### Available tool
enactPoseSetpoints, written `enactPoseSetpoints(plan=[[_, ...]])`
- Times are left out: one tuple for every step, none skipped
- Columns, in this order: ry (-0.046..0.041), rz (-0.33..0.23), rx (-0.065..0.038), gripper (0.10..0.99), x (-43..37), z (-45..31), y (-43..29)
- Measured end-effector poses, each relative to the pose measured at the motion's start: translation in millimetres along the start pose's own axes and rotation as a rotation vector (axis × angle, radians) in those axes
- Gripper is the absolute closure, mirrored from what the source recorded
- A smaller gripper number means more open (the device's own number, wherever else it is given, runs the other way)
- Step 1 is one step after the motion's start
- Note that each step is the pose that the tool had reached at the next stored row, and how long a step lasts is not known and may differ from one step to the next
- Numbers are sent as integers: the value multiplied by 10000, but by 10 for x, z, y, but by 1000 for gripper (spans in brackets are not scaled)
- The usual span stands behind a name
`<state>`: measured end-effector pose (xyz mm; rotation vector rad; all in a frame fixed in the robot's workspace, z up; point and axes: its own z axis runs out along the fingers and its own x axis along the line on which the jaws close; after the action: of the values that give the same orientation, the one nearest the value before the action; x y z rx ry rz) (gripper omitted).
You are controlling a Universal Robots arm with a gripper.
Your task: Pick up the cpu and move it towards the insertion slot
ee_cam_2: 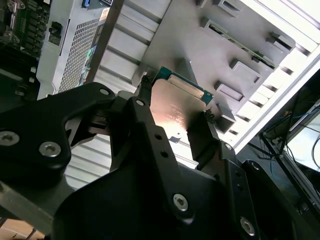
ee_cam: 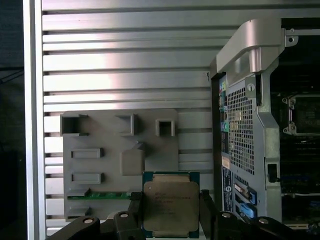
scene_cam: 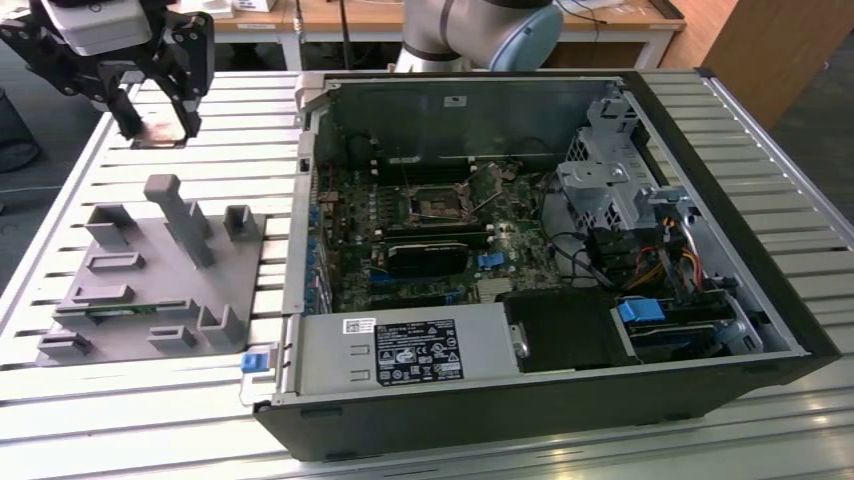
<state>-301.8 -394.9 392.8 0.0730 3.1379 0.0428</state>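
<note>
The gripper [ee_cam: 171, 212] is clamped on the cpu [ee_cam: 171, 208], one finger [ee_cam_2: 145, 125] on each opposite edge, silver top exposed in both wrist views. In the exterior view the gripper [scene_cam: 156, 125] hangs above the slatted table [scene_cam: 200, 175], clear of the holder tray [scene_cam: 140, 290] (grey, with posts). The slot [scene_cam: 437, 201] lies toward 3 o'clock, inside the open case [scene_cam: 747, 260], well apart.

Silver-topped cpu [ee_cam: 171, 206] with green rim; black gripper [ee_cam: 171, 220]; grey holder tray [scene_cam: 144, 285]; silvery ribbed table [scene_cam: 747, 130]; green motherboard [scene_cam: 441, 235]; insertion slot [scene_cam: 437, 201] silvery around dark centre.
</note>
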Motion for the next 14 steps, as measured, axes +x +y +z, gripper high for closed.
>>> enactPoseSetpoints(plan=[[0,0,0,549,-10,0,0],[1,0,1,549,-19,0,1],[0,0,0,549,-28,0,1],[0,-1,0,549,-36,0,1],[0,0,0,549,-43,0,2],[0,0,0,549,-50,0,2],[0,0,1,549,-57,0,3],[0,0,0,549,-63,0,3],[1,0,1,549,-70,0,3],[0,0,1,549,-78,0,4],[0,0,0,549,-86,0,4],[1,0,0,549,-95,0,4],[1,0,0,549,-104,0,5],[1,-1,1,549,-115,0,5]])
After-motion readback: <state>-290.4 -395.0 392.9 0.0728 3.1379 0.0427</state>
